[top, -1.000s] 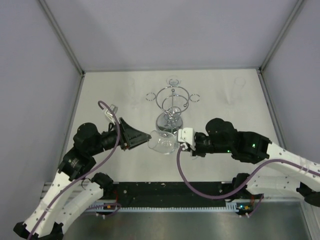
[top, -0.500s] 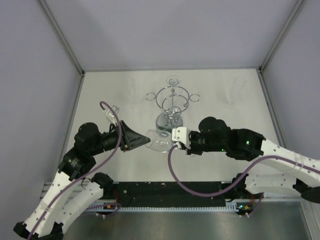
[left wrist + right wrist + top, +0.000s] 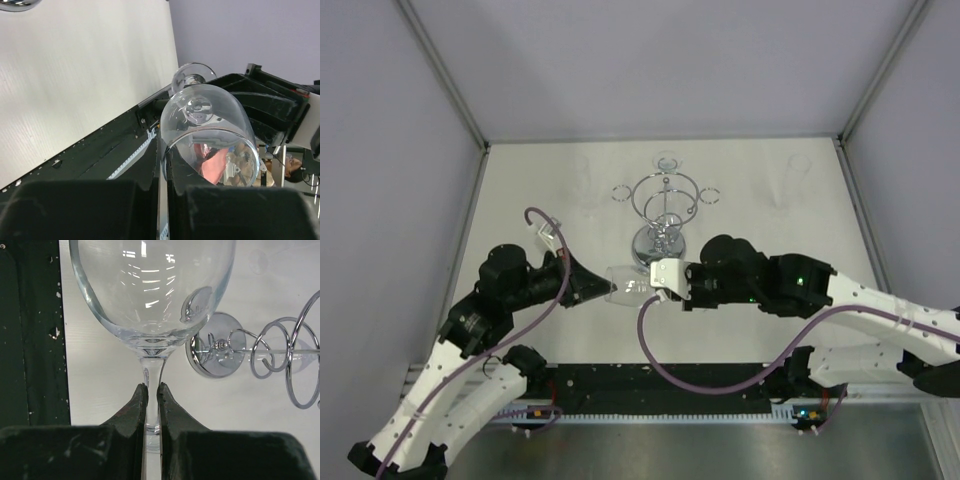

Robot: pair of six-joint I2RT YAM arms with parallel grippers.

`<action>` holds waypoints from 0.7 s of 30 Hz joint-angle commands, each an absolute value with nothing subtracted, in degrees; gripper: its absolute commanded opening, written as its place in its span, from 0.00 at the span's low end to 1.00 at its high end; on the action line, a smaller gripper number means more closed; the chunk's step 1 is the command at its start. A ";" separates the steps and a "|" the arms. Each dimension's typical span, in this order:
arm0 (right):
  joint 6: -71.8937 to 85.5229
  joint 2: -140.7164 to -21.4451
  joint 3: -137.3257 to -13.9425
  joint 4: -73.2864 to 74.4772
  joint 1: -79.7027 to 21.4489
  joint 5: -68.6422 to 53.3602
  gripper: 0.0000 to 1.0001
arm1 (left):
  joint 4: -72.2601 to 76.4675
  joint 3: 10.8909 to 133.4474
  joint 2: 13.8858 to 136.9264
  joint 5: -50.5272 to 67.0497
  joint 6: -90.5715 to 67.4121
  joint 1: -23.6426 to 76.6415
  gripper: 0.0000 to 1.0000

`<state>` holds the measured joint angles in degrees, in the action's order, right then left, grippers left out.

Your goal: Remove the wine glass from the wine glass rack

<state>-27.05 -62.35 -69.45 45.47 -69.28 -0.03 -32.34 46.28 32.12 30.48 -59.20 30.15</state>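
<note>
White surface [image 3: 540, 190], boxed by pale walls, with two arms bolted at its near edge: the left arm [image 3: 470, 340] reaches inward from the left and the right arm [image 3: 790, 285] from the right, so that their grippers meet just in front of the rack [image 3: 663, 212]. Chrome rack, standing upright at mid-surface on a round mirrored base [image 3: 217, 352], with wire ring loops [image 3: 292, 360] around a thin post; no loop holds the glass. Clear glass [image 3: 632, 283], off the rack and held above the surface on the near side of the base, lying roughly level between the two grippers, its mouth toward the left arm and its foot toward the right arm. Right gripper [image 3: 151, 392], closed on the stem [image 3: 151, 372] below the bowl [image 3: 150, 285], one finger [image 3: 134, 407] pressed to each side. Left gripper [image 3: 162, 185], fingers drawn nearly together on the bowl's rim, whose wall runs into the narrow slit between them; the foot [image 3: 192, 77] shows beyond the bowl [image 3: 207, 125].
</note>
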 commanded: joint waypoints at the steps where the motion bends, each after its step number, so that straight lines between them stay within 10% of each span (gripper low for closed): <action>1: -26.63 -61.96 -72.42 41.40 -69.61 4.56 0.00 | -29.79 47.37 32.17 33.49 -57.13 30.50 0.00; 13: -25.05 -62.05 -70.31 40.17 -69.61 9.40 0.60 | -35.06 49.83 34.72 32.52 -51.25 30.41 0.00; 21: -22.51 -58.37 -69.34 36.57 -69.70 15.99 0.67 | -42.35 52.55 37.35 26.65 -44.57 30.41 0.00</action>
<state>-24.77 -62.13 -68.71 42.52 -69.38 9.28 -38.35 48.71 36.47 28.62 -50.30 30.17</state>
